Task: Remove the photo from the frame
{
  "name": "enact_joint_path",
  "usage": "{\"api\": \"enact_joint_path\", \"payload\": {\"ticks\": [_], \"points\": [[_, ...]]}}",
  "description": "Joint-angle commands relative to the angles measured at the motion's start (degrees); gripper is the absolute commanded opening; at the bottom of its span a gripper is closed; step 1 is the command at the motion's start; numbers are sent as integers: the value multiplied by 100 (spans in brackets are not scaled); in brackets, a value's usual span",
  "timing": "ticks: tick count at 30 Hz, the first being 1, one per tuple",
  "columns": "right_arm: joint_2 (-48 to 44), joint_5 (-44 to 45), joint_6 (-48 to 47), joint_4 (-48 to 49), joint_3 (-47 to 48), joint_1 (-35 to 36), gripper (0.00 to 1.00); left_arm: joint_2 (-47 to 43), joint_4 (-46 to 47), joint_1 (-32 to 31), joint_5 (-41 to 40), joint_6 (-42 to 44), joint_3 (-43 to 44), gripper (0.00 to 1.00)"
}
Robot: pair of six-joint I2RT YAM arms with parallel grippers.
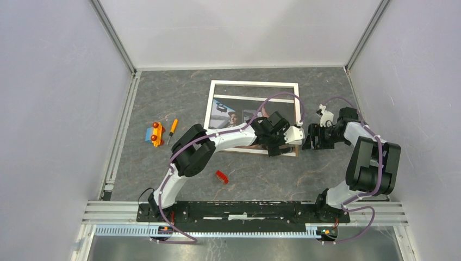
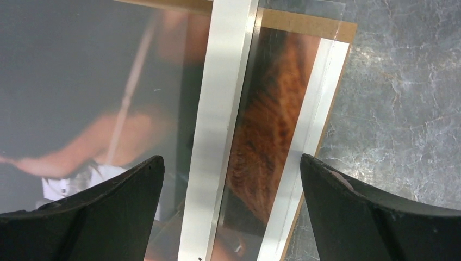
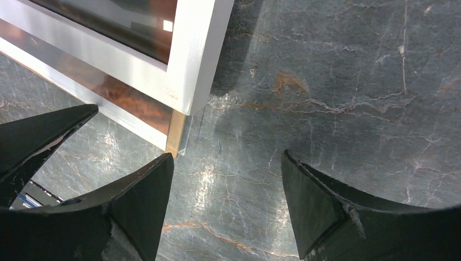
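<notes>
The white-bordered frame [image 1: 254, 83] lies flat mid-table, its corner [image 3: 190, 70] near the right gripper. The photo [image 1: 234, 117] shows through it, and a strip of orange-brown print [image 2: 272, 109] sticks out past the frame's white bar [image 2: 223, 109], over a brown backing board [image 2: 304, 24]. My left gripper [image 2: 231, 157] hovers open above that bar and strip, at the frame's near right corner [image 1: 282, 145]. My right gripper [image 3: 227, 157] stands open over bare table just beside that corner [image 1: 312, 138], holding nothing.
A blue-and-orange toy car [image 1: 155, 134] and a small screwdriver [image 1: 172, 129] lie left of the frame. A small red piece [image 1: 221, 176] sits near the left arm's elbow. White walls close in the grey marbled table [image 3: 337, 81] on three sides.
</notes>
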Motion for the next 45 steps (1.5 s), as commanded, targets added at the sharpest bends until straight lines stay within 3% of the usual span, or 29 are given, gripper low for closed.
{"api": "enact_joint_path", "payload": {"ticks": [1, 11, 17, 21, 27, 33, 40, 45], "points": [[-14, -38, -49, -125, -31, -37, 79, 103, 138, -1, -153, -237, 234, 100], [123, -82, -89, -132, -2, -61, 78, 101, -144, -1, 47, -112, 162, 100], [149, -104, -89, -122, -2, -80, 78, 63, -297, 72, -286, 123, 136, 97], [144, -107, -72, -92, -11, -84, 78, -85, -412, 234, -270, 438, 18, 91], [120, -122, -6, -9, -88, -80, 78, -198, -448, 526, -233, 711, -9, 73], [95, -118, 0, -18, -99, -80, 78, -238, -425, 660, -216, 984, -138, 62], [21, -165, -25, -9, -169, -75, 76, -570, -546, 751, 81, 1038, -405, 65], [-5, -360, -36, -7, -259, -82, 72, -1510, -296, 952, 1111, 549, -1032, 62]]}}
